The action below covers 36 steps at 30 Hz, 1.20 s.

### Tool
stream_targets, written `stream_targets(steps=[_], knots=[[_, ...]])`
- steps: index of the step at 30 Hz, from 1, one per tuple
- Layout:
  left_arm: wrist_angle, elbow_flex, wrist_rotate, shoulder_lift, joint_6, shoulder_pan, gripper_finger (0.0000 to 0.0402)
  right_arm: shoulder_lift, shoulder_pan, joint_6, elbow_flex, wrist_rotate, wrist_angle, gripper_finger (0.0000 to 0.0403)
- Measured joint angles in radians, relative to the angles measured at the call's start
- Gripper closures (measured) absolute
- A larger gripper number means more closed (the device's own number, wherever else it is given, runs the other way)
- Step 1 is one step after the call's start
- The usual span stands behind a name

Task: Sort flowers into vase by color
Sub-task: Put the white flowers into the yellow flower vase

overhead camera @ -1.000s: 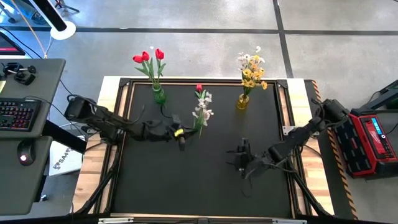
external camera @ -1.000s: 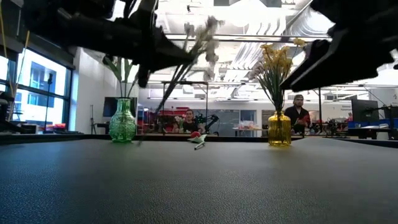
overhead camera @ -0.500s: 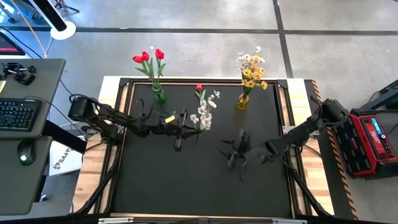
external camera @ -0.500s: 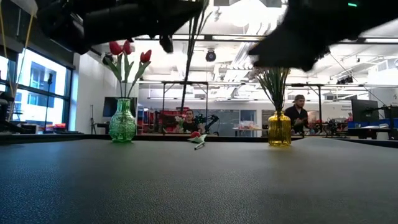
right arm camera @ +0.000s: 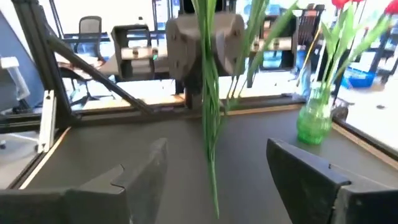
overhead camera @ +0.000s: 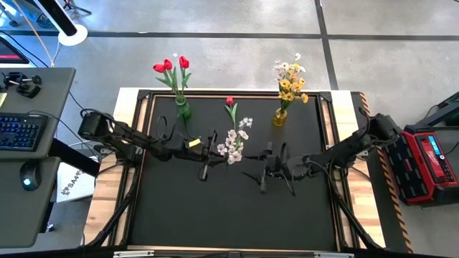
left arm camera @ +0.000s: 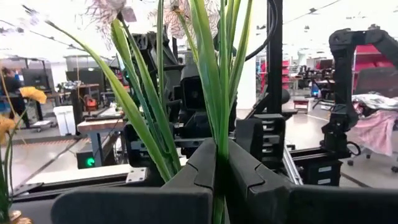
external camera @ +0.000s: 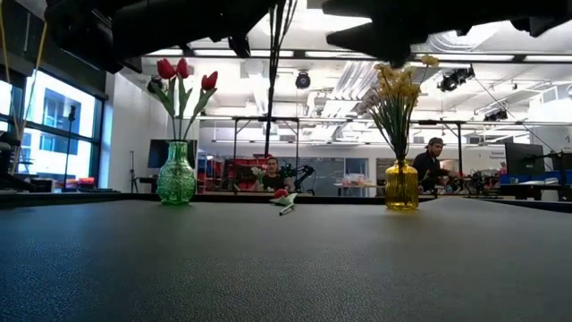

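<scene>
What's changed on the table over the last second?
The left tool, shut on the white spray, carried it toward the table's middle. The right tool, open, swung in to meet it, fingers either side of the stems. The green vase, yellow vase and loose red tulip stayed put.

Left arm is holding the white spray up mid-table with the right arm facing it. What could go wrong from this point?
1. The left tool grips the white spray only by its thin stems, so it could slip or swing.
2. The right tool is open, with the stems hanging between its fingers; a mistimed handover could drop the spray.
3. A lone red tulip lies on the table near the yellow vase; a low swing might knock either.
</scene>
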Motion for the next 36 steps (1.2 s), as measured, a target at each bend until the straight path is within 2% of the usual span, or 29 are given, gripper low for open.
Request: stream_targets(steps=[3,9,17,21,25,30,36], knots=[[0.000,0.000,-0.024,0.000,0.013,-0.010,0.0401,0.040,-0.009,-0.035,0.033,-0.004,0.046,0.0152],[-0.004,0.000,-0.027,0.000,0.013,-0.019,0.0401,0.185,-0.069,-0.054,0.076,-0.123,0.178,0.0164],[-0.003,0.000,-0.027,0.000,0.013,-0.042,0.0401,0.271,-0.083,-0.129,0.194,-0.128,0.186,0.0188],[-0.006,0.000,-0.028,0.000,0.012,-0.046,0.0401,0.271,-0.083,-0.141,0.238,-0.129,0.127,0.0227],[-0.010,0.000,-0.034,0.000,0.012,-0.046,0.0397,0.271,-0.083,-0.117,0.260,-0.107,0.059,0.0291],[-0.083,0.001,-0.058,0.000,0.012,-0.045,0.0361,0.271,-0.083,-0.088,0.261,-0.074,0.036,0.0388],[-0.160,0.002,-0.078,-0.006,0.012,-0.045,0.0288,0.271,-0.083,-0.032,0.261,-0.026,-0.027,0.0394]])
